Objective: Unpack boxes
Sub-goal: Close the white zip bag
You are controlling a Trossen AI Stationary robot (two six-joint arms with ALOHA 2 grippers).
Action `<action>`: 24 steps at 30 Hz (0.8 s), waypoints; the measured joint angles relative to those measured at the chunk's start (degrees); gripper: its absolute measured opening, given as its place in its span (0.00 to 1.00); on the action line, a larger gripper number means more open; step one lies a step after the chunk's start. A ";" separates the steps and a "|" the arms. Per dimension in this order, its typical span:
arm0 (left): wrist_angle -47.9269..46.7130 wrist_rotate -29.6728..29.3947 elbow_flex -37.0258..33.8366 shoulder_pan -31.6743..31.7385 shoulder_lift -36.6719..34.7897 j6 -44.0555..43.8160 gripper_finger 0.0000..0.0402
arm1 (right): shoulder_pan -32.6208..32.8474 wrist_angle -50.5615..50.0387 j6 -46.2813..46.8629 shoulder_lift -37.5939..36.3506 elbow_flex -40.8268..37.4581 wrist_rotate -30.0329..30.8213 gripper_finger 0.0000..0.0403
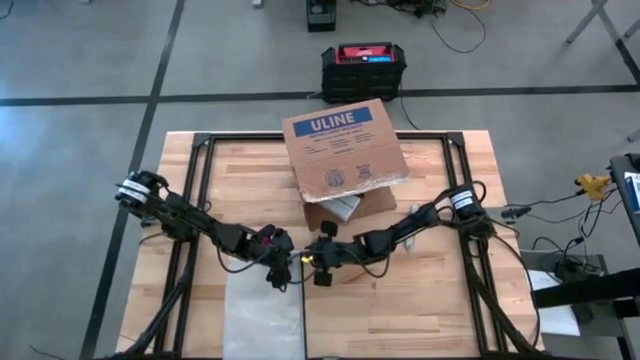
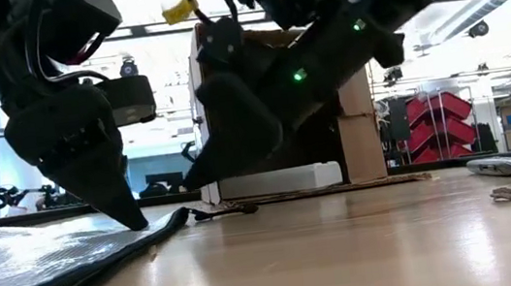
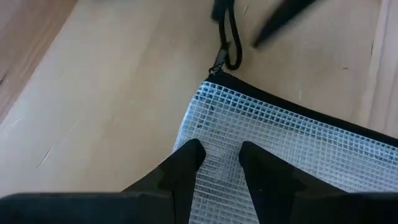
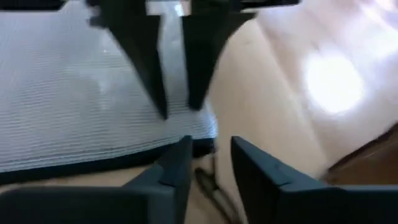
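Observation:
The brown ULINE box (image 1: pixel 345 150) stands at the table's far middle, its opening (image 2: pixel 280 140) facing the near edge, with a white item (image 2: pixel 270 182) inside. A clear mesh pouch with black edging (image 1: pixel 265 310) lies flat at the near middle. My left gripper (image 1: pixel 280 272) is narrowly open over the pouch's far right corner (image 3: pixel 214 84). My right gripper (image 1: pixel 320 265) is open just right of that corner, above the pouch's black pull cord (image 3: pixel 230 46), and apart from it in the low view (image 2: pixel 192 183). My left gripper comes from above, pointing down at a slant. Its fingertips (image 3: pixel 193 152) are set on the pouch's mesh face (image 3: pixel 217 118) close to the far right corner, as the low view (image 2: pixel 133 217) also shows. The pouch lies flat on the table.
A black-and-red case (image 1: pixel 362 65) stands on the floor beyond the table's far edge. A box flap (image 2: pixel 339 188) lies on the table before the box. Small loose items (image 2: pixel 501 166) lie on the table to one side in the low view. Black frame rails (image 1: pixel 200 190) run along the table.

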 joint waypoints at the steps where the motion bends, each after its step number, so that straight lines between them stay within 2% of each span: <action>1: 0.04 -0.02 -0.04 0.00 0.02 0.00 0.29 | 0.04 0.26 0.31 0.59 -0.02 -0.02 0.28; 5: 0.73 -0.37 -0.61 -0.02 0.04 -0.23 0.29 | 0.03 1.45 3.92 3.34 -0.08 0.12 0.36; 8: 1.04 -0.79 -0.86 -0.11 0.02 -0.38 0.29 | 0.11 2.22 6.46 4.78 0.09 0.98 0.36; 13: 1.37 -0.89 -0.98 -0.11 0.01 -0.16 0.29 | -0.05 2.22 7.30 5.59 0.20 2.35 0.25; 18: 0.07 0.14 -0.80 -0.07 -2.66 1.51 0.29 | -0.28 1.31 5.63 5.61 0.17 0.80 0.04; 21: -1.38 0.60 -0.44 -0.08 -6.22 3.00 0.29 | -0.32 0.61 5.59 5.63 0.15 0.17 0.02; 24: 0.30 -2.66 0.24 -0.13 -10.21 4.80 0.29 | -0.32 0.52 4.89 5.66 0.15 0.11 0.01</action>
